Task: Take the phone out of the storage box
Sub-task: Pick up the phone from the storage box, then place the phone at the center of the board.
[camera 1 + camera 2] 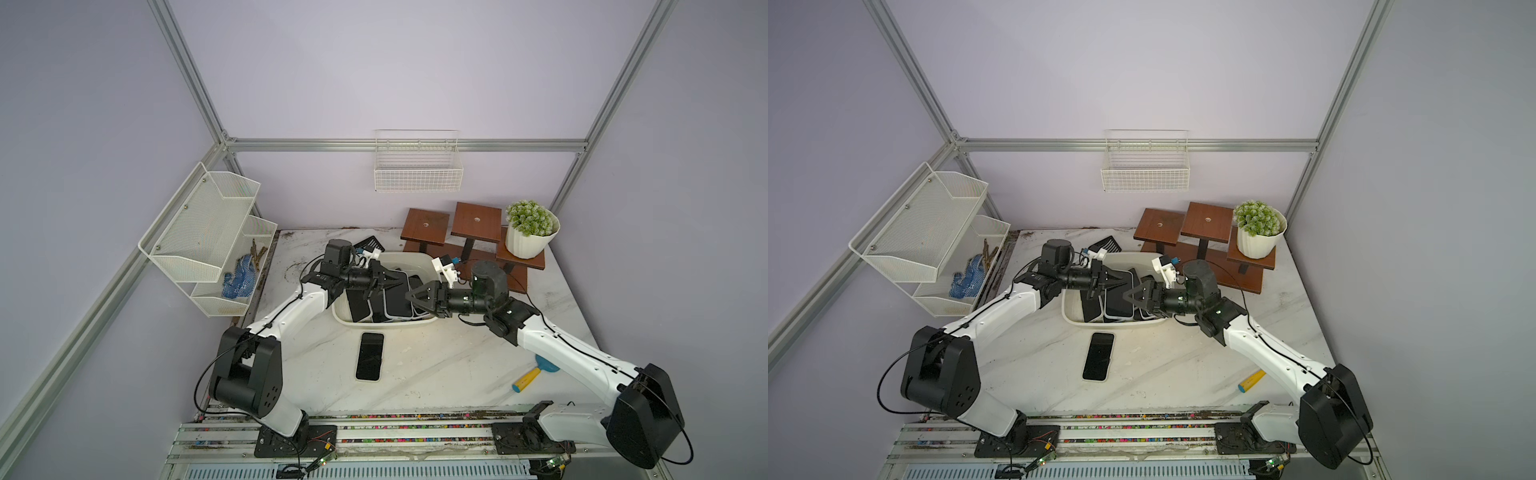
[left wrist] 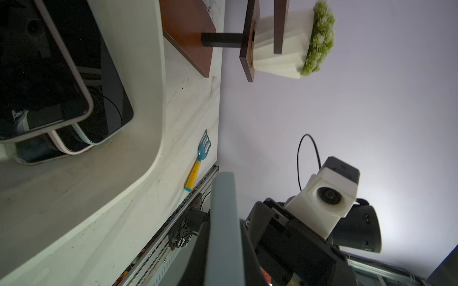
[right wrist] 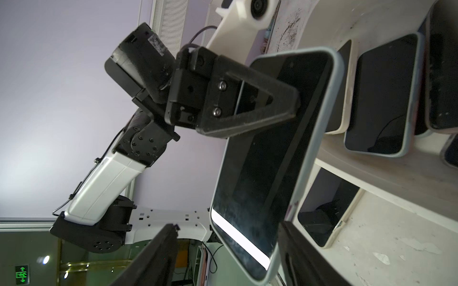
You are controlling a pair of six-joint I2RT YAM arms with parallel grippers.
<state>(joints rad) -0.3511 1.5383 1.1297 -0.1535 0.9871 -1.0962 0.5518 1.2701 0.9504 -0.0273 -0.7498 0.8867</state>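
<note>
Above the mid-frame storage box (image 1: 386, 324), the left hand (image 1: 397, 283) is pinching a raised blue-cased phone (image 3: 267, 161), right hand (image 1: 415, 301) gaping; more phones (image 3: 386, 99) are lying inside.

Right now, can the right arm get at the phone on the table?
Probably yes. The phone lies flat on bare table before the box, nothing over it. The right gripper is open, but a second phone, held by the left gripper, sits between its jaws, so it should back away first.
</note>
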